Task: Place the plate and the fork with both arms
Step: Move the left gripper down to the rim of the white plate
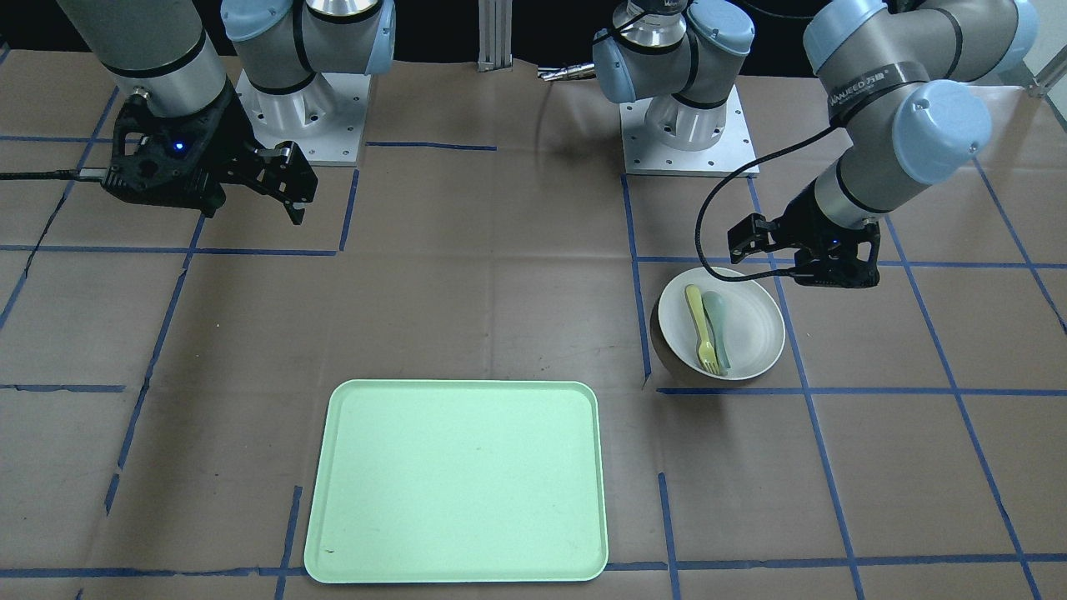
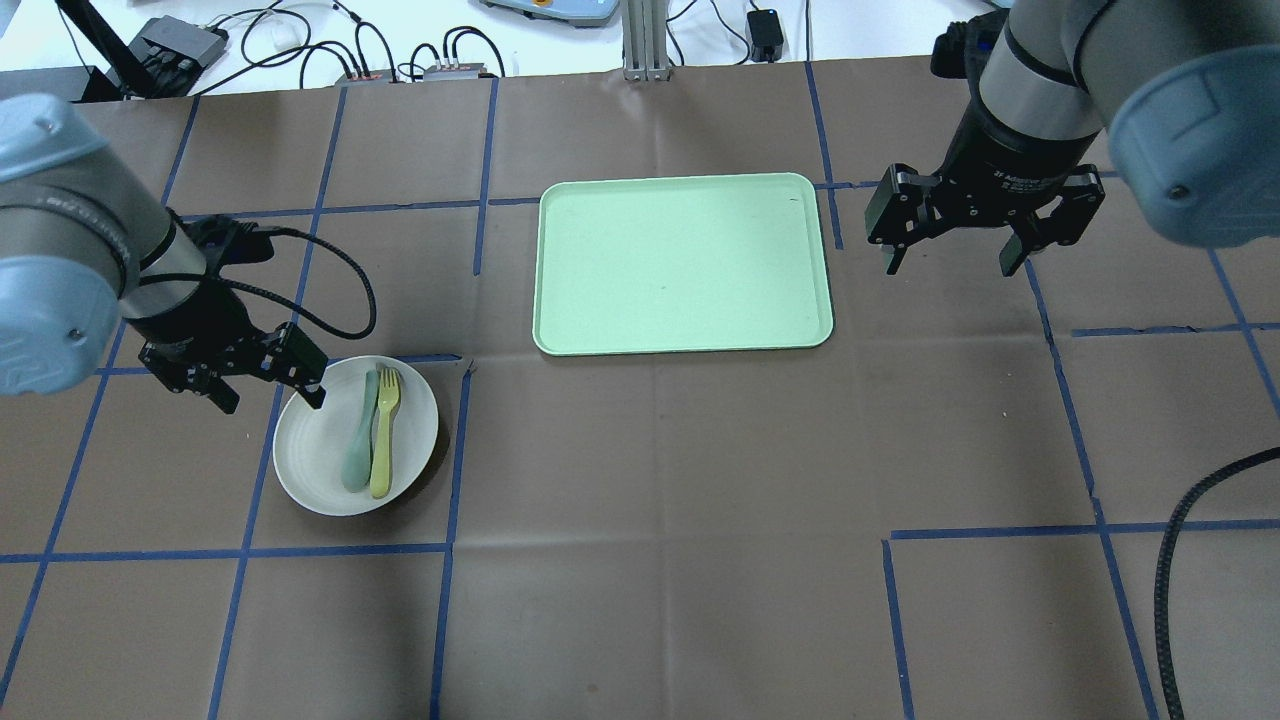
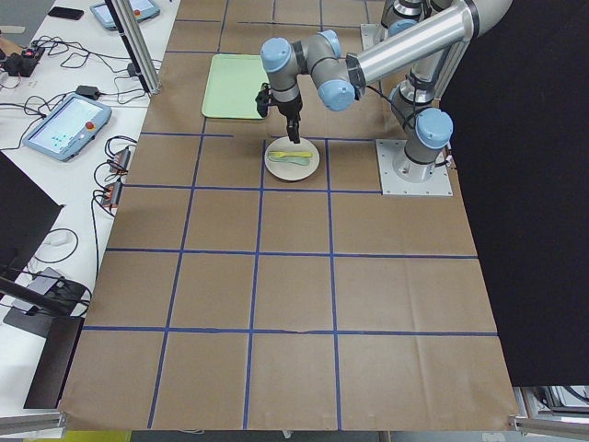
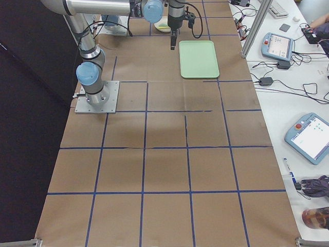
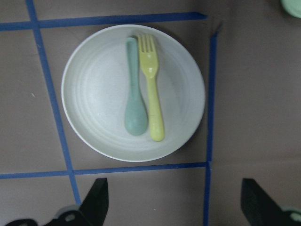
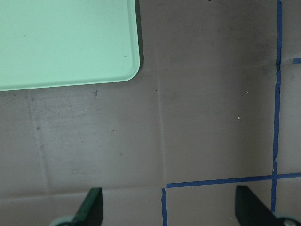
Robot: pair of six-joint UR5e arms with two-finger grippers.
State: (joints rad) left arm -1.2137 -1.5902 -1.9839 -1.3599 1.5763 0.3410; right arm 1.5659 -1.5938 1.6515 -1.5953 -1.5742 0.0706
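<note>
The off-white plate (image 2: 315, 470) sits on the table at my left; it also shows in the front view (image 1: 754, 321) and the left wrist view (image 5: 94, 89). The pale-yellow fork (image 2: 384, 435) (image 1: 698, 321) (image 5: 153, 94) lies in it beside a grey-green spoon (image 2: 358, 440) (image 5: 134, 101). My left gripper (image 2: 272, 402) (image 1: 804, 267) (image 5: 176, 209) is open and empty, above the plate's rim nearest the arm. My right gripper (image 2: 950, 265) (image 6: 171, 212) is open and empty, above bare table to the right of the tray.
The rectangular light-green tray (image 2: 685, 262) (image 1: 458, 479) (image 6: 61, 37) lies flat in the middle, between the two arms, with nothing on it. Brown paper with blue tape lines covers the table. The arm bases (image 1: 688, 125) stand along the robot's edge.
</note>
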